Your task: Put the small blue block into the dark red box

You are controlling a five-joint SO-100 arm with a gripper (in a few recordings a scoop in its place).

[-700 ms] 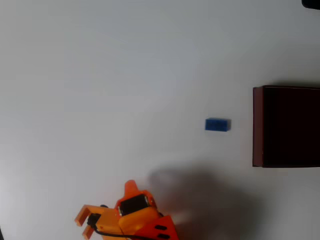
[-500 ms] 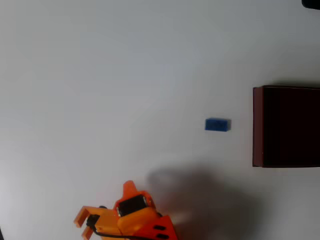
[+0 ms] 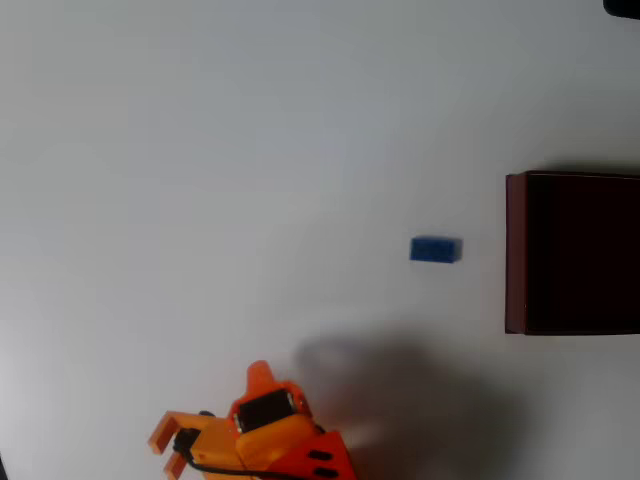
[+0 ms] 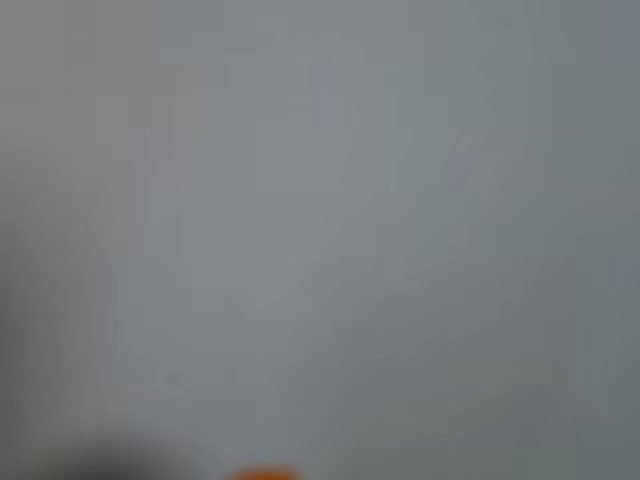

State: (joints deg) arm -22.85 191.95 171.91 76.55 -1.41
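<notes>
In the wrist view a blurred pale grey surface is being shown, with a small orange part [image 4: 262,473] of the arm peeking in at the bottom edge; nothing sharper can be made out there. In the overhead view the orange arm [image 3: 270,440] is being seen at the bottom edge, left of centre, over the white table [image 3: 250,150]. Its pincer [image 3: 164,445] is being pointed toward the left of the picture, and nothing is being held between its jaws, though whether they are spread or shut cannot be told from this angle. A soft grey shadow [image 3: 400,390] is being cast on the table to the right of the arm. Farther up and to the right, the small blue block [image 3: 435,249] is lying flat on the bare table, its long side running left to right, well apart from the pincer. Just beyond it to the right, near but not touching, the dark red box [image 3: 515,250] is being cut off by the right edge, its thin maroon wall facing the block and its interior being almost black.
</notes>
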